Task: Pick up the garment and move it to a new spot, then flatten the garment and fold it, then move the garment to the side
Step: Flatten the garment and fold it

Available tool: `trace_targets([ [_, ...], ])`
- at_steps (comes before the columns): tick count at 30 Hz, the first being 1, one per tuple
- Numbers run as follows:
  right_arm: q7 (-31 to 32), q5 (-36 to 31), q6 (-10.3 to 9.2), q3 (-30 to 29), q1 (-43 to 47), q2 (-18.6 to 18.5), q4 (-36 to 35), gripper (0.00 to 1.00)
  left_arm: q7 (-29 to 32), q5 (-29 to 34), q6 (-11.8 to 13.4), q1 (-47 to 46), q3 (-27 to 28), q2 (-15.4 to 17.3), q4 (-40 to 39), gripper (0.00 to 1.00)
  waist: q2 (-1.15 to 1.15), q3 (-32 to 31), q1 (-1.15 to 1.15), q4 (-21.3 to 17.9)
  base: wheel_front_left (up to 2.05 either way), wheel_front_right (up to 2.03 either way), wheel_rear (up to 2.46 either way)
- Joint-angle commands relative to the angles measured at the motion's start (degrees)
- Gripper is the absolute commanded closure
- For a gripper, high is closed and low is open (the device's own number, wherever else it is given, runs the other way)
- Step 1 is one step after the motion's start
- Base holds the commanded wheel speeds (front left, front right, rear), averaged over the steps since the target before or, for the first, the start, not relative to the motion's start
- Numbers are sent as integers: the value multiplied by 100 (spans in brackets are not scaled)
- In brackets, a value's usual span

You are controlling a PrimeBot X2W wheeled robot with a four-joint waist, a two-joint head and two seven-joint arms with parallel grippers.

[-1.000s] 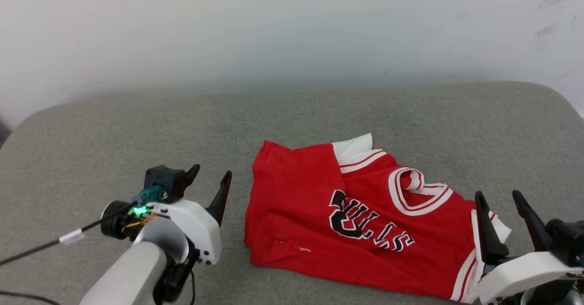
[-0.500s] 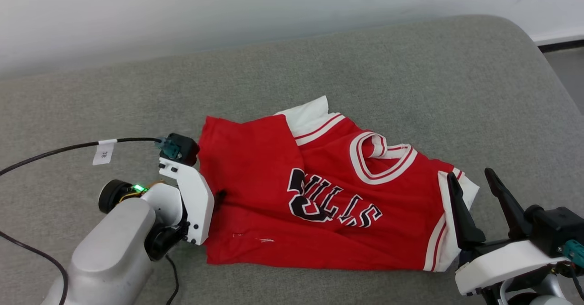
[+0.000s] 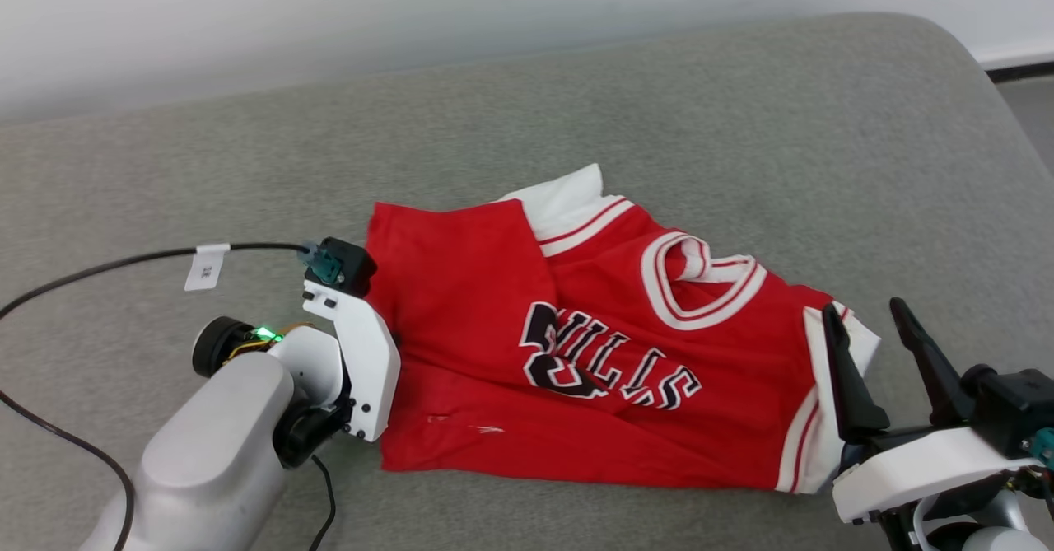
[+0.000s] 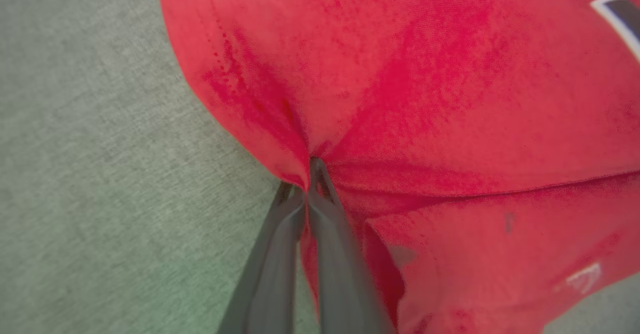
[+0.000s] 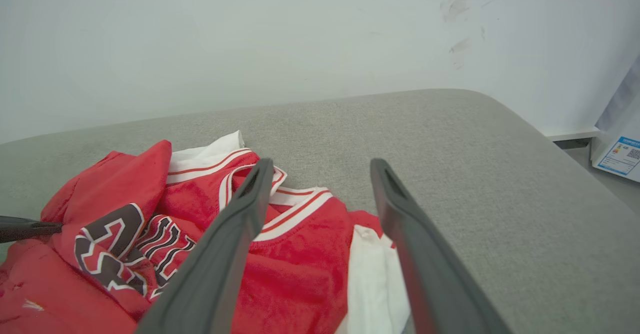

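Bare grey cushion (image 3: 741,106) spans the upper frame, open for passage; a black cable (image 3: 255,245) crosses the left, and the garment (image 3: 494,287) lies across the centre.

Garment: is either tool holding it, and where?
The left tool pinches the garment by a fold at its red edge; the right tool is open, holding nothing.

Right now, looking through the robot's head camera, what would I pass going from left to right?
White cable tag → left end effector, shut → red jersey, pinched at its left edge → right end effector, open at the jersey's right end.
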Motion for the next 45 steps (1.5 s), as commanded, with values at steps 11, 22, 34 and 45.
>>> trace_targets([
  [11, 222, -194, -4, -191, 301, 7, -240, 0, -912, -122, 962, 1744, 335, 427, -1629, 100, 0, -723, 0, 1010, 0, 0, 0],
  [22, 462, -201, -4, -191, 626, 6, -351, 0, -596, -803, 1688, 3751, 322, 667, -2552, 100, 0, -1127, 0, 1362, 0, 0, 0],
  [34, 450, -50, -4, -332, 837, 7, -323, 0, -863, -902, 2083, 4288, 478, 691, -3248, 0, 0, -1264, 0, 1306, 0, 0, 0],
  [45, 470, -109, -4, -340, 622, 8, -425, 0, -1705, 113, 1909, 2682, 733, 793, -3242, 0, 0, -1037, 0, 1094, 0, 0, 0],
])
